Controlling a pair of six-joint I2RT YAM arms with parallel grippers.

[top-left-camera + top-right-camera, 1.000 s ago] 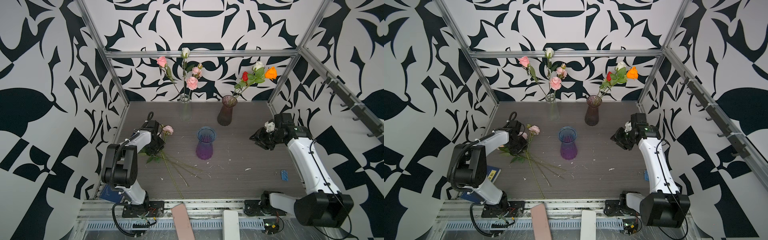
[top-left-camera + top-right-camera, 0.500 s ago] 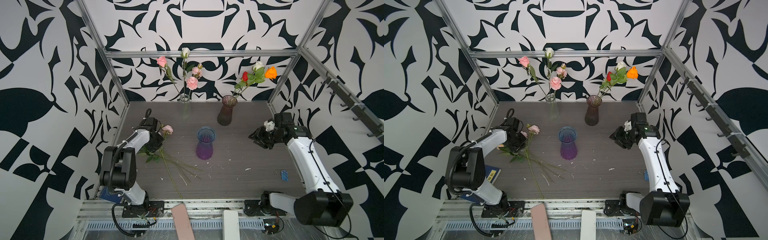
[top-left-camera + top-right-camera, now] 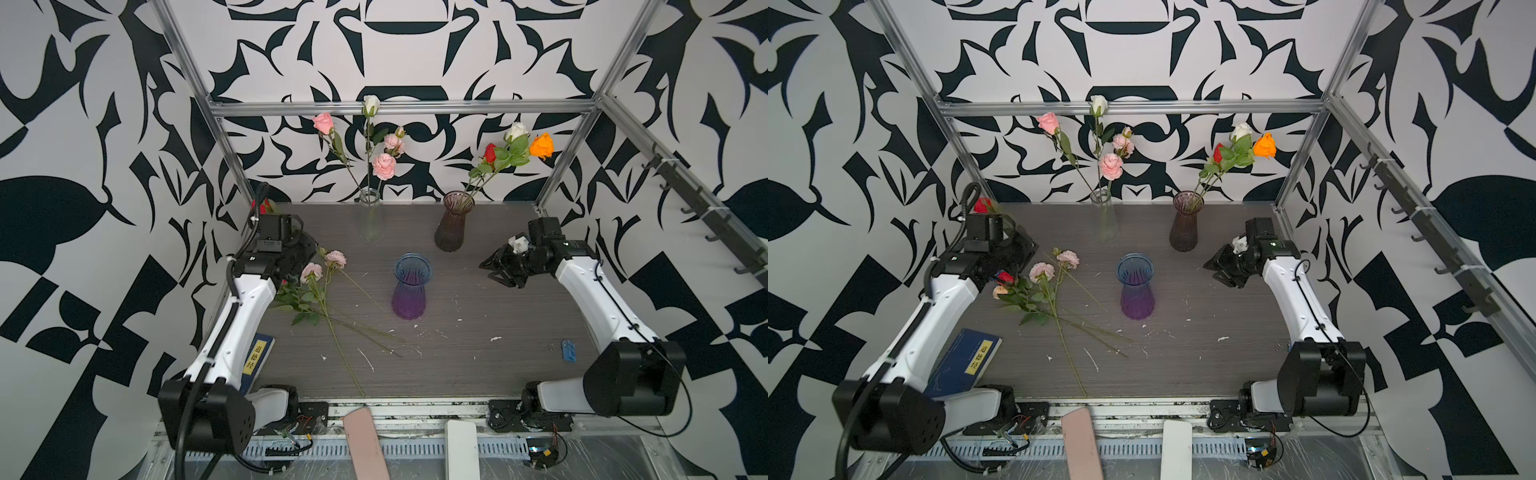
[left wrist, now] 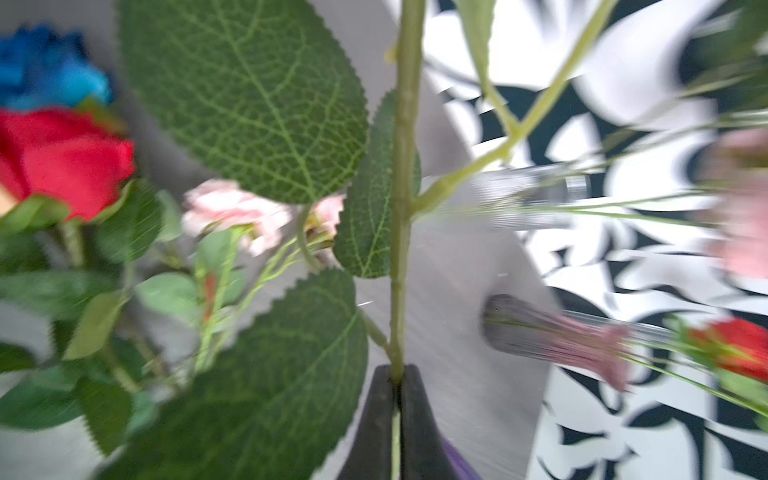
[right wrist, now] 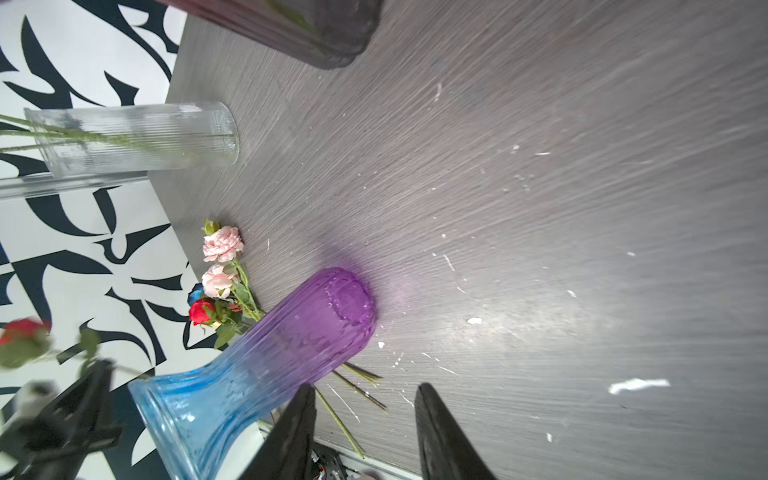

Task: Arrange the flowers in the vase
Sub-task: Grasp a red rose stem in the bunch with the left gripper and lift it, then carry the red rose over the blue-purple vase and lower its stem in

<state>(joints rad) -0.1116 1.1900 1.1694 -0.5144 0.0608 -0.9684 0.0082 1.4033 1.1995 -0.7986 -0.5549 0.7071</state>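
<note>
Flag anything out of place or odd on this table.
White flecks litter the dark tabletop, a blue book lies partly under the left arm, and a small blue piece sits near the right arm. Several flowers lie loose beside the empty blue-purple vase.

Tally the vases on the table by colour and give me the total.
Clear glass vase: 1
Smoky brown vase: 1
Blue-to-purple vase: 1
Total: 3
</note>
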